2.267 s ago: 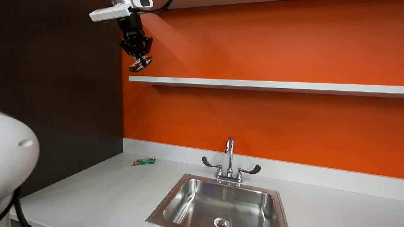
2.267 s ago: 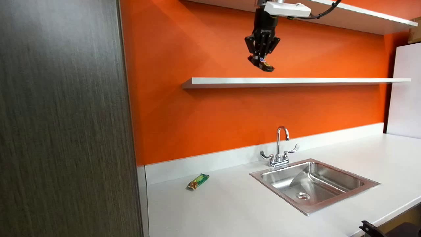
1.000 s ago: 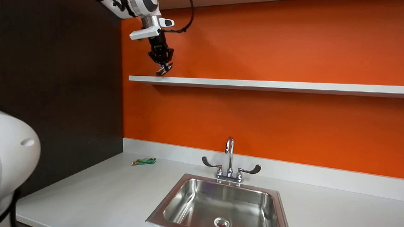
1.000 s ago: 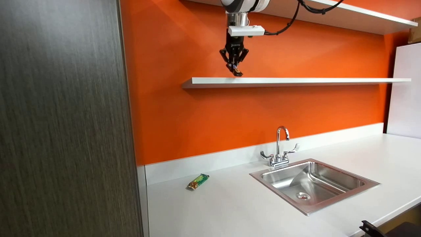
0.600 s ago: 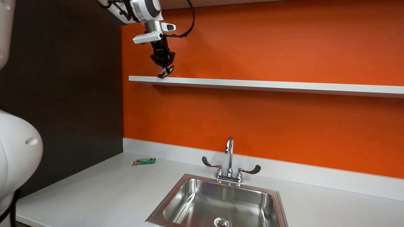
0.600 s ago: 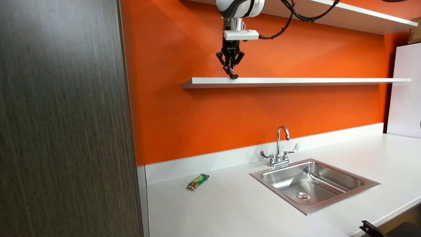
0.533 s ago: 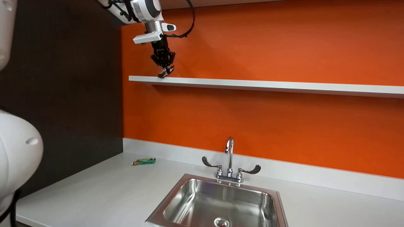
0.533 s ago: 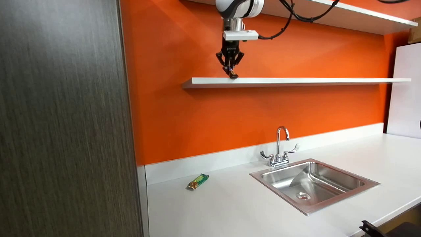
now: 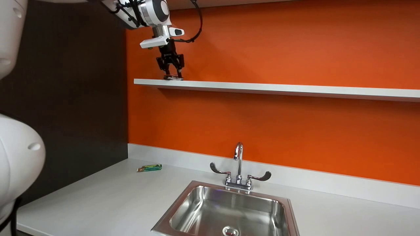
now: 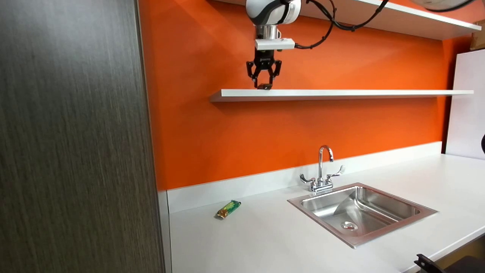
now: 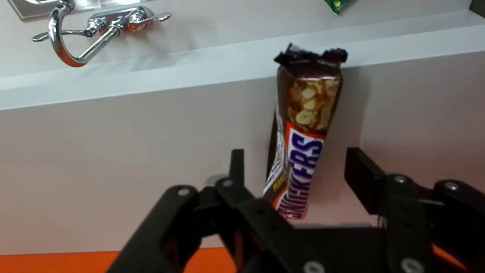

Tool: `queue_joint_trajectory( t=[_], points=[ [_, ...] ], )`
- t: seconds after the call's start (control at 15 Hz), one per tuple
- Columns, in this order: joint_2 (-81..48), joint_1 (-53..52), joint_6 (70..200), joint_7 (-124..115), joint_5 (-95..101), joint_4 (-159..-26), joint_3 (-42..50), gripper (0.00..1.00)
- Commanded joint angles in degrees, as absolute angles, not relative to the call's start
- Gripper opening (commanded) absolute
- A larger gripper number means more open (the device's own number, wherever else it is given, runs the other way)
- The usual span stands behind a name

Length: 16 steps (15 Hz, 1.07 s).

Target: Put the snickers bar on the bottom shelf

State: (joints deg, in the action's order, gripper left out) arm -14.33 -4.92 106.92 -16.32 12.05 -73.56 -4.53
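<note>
The snickers bar (image 11: 303, 155), brown with a purple-lettered label, lies on the white bottom shelf (image 11: 132, 151) in the wrist view. Its dark crimped end reaches over the pale front edge of the shelf in that picture; the opposite end is hidden behind the gripper's linkage. My gripper (image 11: 296, 165) is open around it, with a gap between the bar and each finger (image 11: 360, 178). In both exterior views the gripper (image 9: 173, 72) (image 10: 263, 81) stands upright just above the shelf (image 9: 262, 87) (image 10: 341, 93), the bar (image 9: 173, 78) (image 10: 264, 87) low between its fingertips.
A green wrapped bar (image 10: 228, 209) lies on the countertop (image 10: 242, 242) below. The sink (image 10: 363, 212) and faucet (image 9: 239, 164) are under the shelf. An upper shelf (image 10: 409, 21) runs overhead. A dark panel (image 9: 72, 98) stands beside the shelf's end.
My gripper came across to the shelf and down onto it with the bar. Since half a second ago its jaws have opened, and the bar, tilted before, now lies flat on the shelf.
</note>
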Motion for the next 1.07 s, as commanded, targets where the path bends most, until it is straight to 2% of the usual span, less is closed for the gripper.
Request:
queue_joint_trajectory(
  t=[0.0,0.73,1.0],
  points=[
    [-11.56,-4.99,104.44,-18.38,12.51,-75.48,-4.15,0.99],
    [7.36,-4.56,92.67,-11.74,9.83,-94.44,-3.89,1.00],
    [15.70,-4.47,93.25,-5.72,6.19,-105.69,-3.57,1.00]
  ],
)
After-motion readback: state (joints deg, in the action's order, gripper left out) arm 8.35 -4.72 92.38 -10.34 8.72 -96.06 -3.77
